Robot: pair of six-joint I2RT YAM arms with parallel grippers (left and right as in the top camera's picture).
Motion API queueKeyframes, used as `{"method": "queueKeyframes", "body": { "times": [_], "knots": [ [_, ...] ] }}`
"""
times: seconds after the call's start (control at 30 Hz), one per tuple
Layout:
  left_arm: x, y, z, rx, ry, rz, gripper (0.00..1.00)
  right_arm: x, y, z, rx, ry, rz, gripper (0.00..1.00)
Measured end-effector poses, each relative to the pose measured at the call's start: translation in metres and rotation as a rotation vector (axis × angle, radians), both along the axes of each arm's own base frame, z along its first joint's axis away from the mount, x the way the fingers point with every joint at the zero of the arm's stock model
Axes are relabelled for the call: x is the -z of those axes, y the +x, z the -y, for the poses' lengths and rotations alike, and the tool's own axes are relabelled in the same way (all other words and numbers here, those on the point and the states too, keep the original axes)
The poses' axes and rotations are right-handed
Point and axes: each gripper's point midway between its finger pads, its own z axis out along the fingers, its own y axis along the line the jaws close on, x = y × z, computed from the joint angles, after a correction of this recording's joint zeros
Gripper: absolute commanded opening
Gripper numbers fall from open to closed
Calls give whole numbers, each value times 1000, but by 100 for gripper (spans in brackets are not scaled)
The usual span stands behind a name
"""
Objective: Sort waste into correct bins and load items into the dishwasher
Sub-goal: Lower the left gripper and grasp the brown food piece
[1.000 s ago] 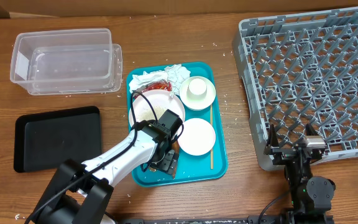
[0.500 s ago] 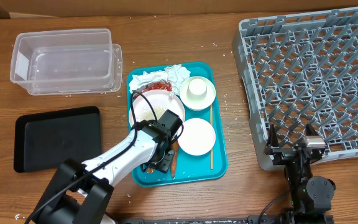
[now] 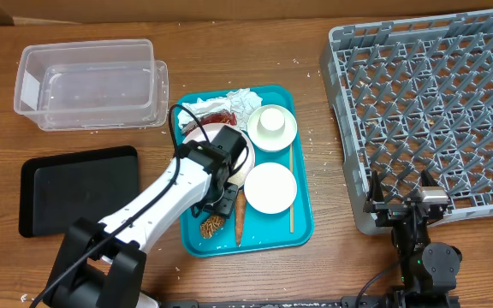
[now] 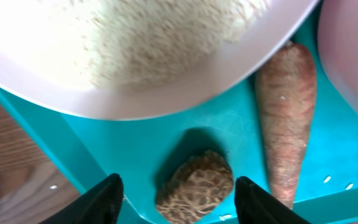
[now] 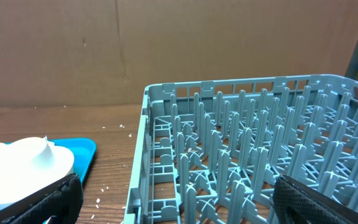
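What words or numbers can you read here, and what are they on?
No text can be read.
The white patch on the clear plastic tub is too small to tell if it is printed.
The teal tray, grey rack and black tray show no writing.

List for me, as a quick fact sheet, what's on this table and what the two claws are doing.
Left gripper: open, above brown food bit
Right gripper: open, empty, beside grey rack
Teal tray: white plates, cup, carrot, napkins, stick
Black tray: empty
Rack contents: nothing
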Motion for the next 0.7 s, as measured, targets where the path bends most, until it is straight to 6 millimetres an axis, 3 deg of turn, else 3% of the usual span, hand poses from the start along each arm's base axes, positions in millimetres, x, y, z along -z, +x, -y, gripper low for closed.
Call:
{"method": "queueKeyframes", "body": {
  "times": [0.1,0.4,0.7],
  "knots": [
    [0,-1,-2,6,-1,-10,54,0,0,0,0,0,0,100],
    [9,-17,4,16,-52,-74,62,0,0,0,1,0,0,100],
    [27,-40,-3,11,-51,-136,65,0,0,0,0,0,0,100]
  ]
}}
